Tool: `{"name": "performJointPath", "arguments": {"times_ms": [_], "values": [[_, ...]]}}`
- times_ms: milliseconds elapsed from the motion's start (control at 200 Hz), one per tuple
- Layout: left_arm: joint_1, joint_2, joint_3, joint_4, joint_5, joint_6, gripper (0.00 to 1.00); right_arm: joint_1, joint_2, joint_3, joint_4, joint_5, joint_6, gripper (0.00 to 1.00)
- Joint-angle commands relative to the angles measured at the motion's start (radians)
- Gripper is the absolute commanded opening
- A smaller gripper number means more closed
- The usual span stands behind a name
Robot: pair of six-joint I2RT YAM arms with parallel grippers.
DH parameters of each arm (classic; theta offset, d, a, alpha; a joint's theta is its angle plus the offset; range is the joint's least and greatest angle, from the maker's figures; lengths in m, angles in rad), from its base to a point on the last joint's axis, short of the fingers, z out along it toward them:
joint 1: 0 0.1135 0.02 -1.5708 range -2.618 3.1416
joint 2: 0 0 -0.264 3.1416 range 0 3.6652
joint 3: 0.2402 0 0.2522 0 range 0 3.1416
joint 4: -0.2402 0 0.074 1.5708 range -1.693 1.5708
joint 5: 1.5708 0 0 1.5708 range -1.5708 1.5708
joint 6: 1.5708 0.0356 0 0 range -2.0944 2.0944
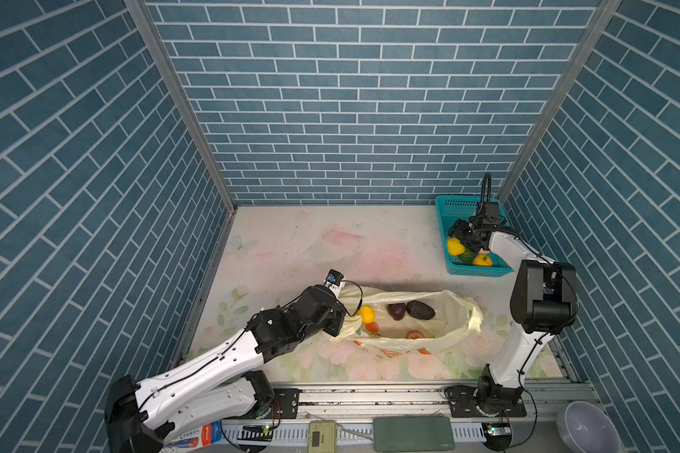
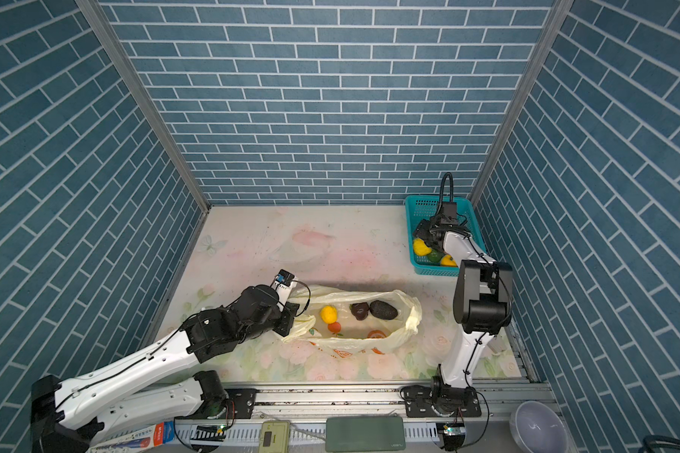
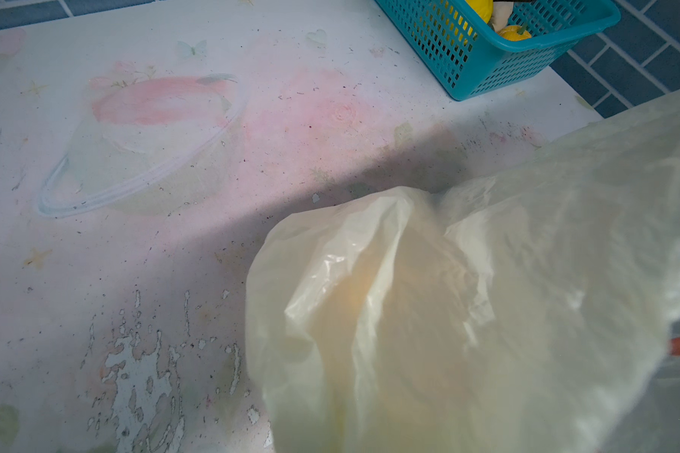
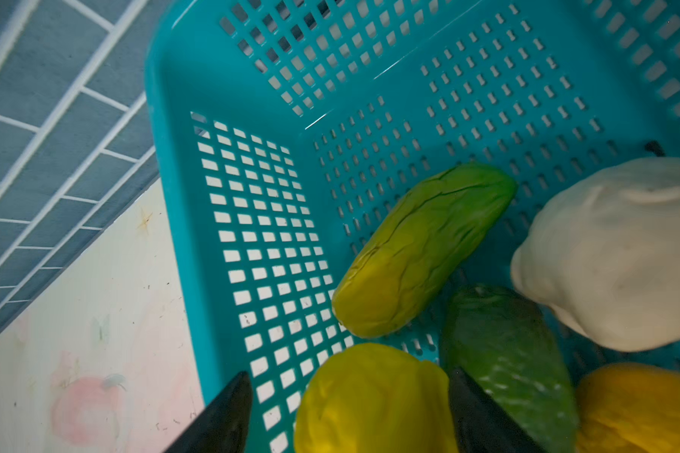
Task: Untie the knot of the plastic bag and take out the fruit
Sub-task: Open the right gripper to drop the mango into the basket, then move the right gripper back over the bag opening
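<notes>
Teal perforated plastic basket (image 4: 252,235) sits at the right edge of both top views. The right pincer (image 4: 349,378) hangs inside it, jaws parted around a dimpled yellow lemon (image 4: 370,415); a gap shows on one side, so the lemon looks released. To finish this drop well, I judge the jaws should spread fully and lift straight up, clear of the neighbouring pieces, before heading for the thin translucent pale yellow plastic bag (image 1: 409,337) printed with orange slices. It lies open-mouthed at lower centre of the floral desk (image 1: 291,243), and no knot shows. The left pincer (image 1: 341,319) is clenched on the bag's rim at its left end and should hold it taut so the mouth gapes. Counted, five fruit are in the basket: two yellow lemons, one long yellow-green piece (image 4: 424,251), one green piece (image 4: 503,345) and one cream-white piece (image 4: 613,251). Three are in the bag: one yellow lemon and two dark brown-black pieces (image 1: 397,311). One bag, one basket.
</notes>
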Motion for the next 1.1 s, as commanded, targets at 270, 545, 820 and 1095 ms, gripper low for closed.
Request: {"name": "performJointPath", "arguments": {"times_ms": [270, 545, 820, 1095], "values": [[0.005, 0.016, 0.028, 0.010, 0.014, -0.003, 0.00, 0.016, -0.202, 0.078, -0.197, 0.029, -0.063, 0.84], [0.004, 0.026, 0.032, 0.015, 0.026, -0.014, 0.00, 0.246, -0.421, 0.287, -0.553, -0.143, -0.060, 0.81], [0.005, 0.046, 0.048, -0.007, 0.021, -0.012, 0.00, 0.586, -0.530, 0.352, -0.749, -0.136, 0.038, 0.78], [0.006, 0.043, 0.056, -0.041, 0.007, -0.014, 0.00, 0.911, -0.582, 0.303, -0.755, -0.033, 0.169, 0.76]]}}
